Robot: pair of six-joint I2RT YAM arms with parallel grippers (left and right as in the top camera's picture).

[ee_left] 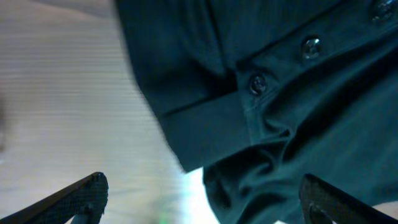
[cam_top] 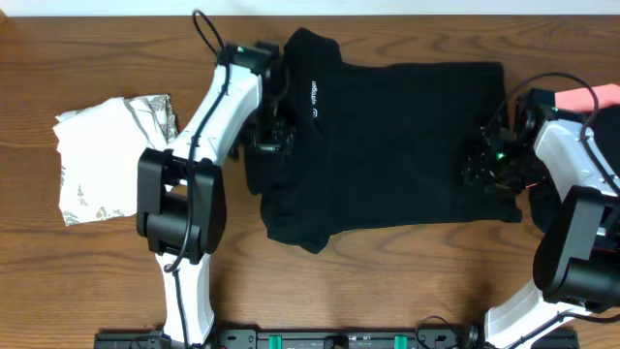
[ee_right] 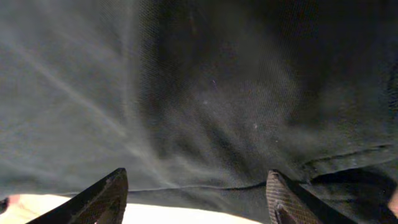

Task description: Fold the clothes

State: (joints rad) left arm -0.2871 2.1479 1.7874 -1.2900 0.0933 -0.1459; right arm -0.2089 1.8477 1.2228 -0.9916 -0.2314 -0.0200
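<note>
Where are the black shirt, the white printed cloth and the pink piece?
black shirt [cam_top: 397,145]: overhead view, middle of its body.
white printed cloth [cam_top: 97,160]: overhead view, its plain white middle.
pink piece [cam_top: 589,97]: overhead view, its visible corner.

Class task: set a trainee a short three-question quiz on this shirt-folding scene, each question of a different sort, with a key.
1. True or false: in the overhead view, the black shirt lies left of the white, grey-printed garment.
2. The pink piece lies: A) by the right arm; B) on the black shirt; C) under the white garment.
3. Which gripper is at the shirt's logo end?
Key: 1 false; 2 A; 3 left gripper.
</note>
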